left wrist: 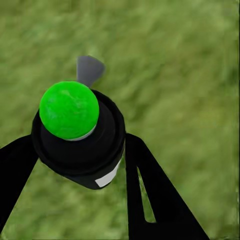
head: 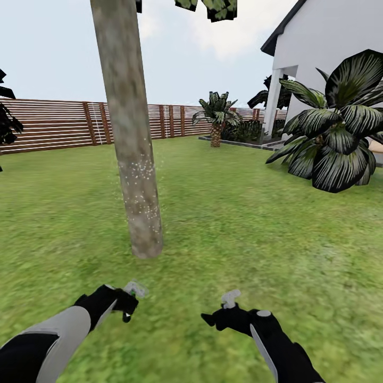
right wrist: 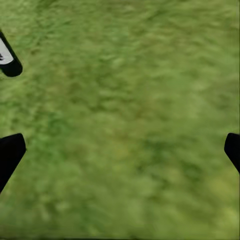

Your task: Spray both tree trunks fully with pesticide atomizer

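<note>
between left tool (left wrist: 75, 165) fingers (left wrist: 150, 195), atomizer (left wrist: 80, 135)

Two robot arms with light grey forearm shells and glossy black wrists. The left gripper (head: 127, 302) and right gripper (head: 226, 306) are black, with black fingers (head: 231, 298).

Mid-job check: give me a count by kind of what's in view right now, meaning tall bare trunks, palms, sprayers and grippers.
Tall bare trunks: 1, the tree trunk, with white specks on its lower bark.
Palms: 2, the small palm by the fence and the big palm near the house.
Sprayers: 1, the sprayer, held in the left gripper.
Grippers: 2, the left gripper and the right gripper.
Total: 6.
</note>
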Controlling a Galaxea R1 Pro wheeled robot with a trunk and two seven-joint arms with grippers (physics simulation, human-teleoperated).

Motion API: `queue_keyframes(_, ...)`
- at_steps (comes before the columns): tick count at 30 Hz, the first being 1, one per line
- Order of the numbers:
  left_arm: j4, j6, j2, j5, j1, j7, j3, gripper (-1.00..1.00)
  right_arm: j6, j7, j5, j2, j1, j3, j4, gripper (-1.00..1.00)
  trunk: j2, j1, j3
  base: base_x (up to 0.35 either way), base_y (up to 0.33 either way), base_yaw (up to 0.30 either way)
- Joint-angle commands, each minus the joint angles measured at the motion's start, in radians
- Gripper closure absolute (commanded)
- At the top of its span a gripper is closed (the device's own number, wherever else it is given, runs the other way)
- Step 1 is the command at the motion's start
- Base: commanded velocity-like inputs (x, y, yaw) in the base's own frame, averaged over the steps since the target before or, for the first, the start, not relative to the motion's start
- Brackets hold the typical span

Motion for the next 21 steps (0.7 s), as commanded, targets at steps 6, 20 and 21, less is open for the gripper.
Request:
queue_keyframes(6, -0.144, -0.167, 0.007, -0.044, 0.000, -0.508, -0.186, 1.00, 0.006, 0.075, 0.016, 0.002, -0.013, -0.001, -0.005, -1.00, 0.000, 0.000, -0.001, 0.000, 0.000, 0.000)
queue_keyframes(20, -0.150, -0.241, 0.053, -0.048, 0.000, -0.650, -0.305, 1.00, 0.006, 0.232, 0.019, 0.004, -0.014, -0.001, -0.063, 1.00, 0.000, 0.000, -0.001, 0.000, 0.000, 0.000)
queue_keyframes(21, -0.151, -0.244, 0.053, -0.050, 0.000, -0.664, -0.305, 1.00, 0.006, 0.232, 0.019, 0.004, -0.014, -0.001, -0.080, 1.00, 0.000, 0.000, -0.001, 0.000, 0.000, 0.000)
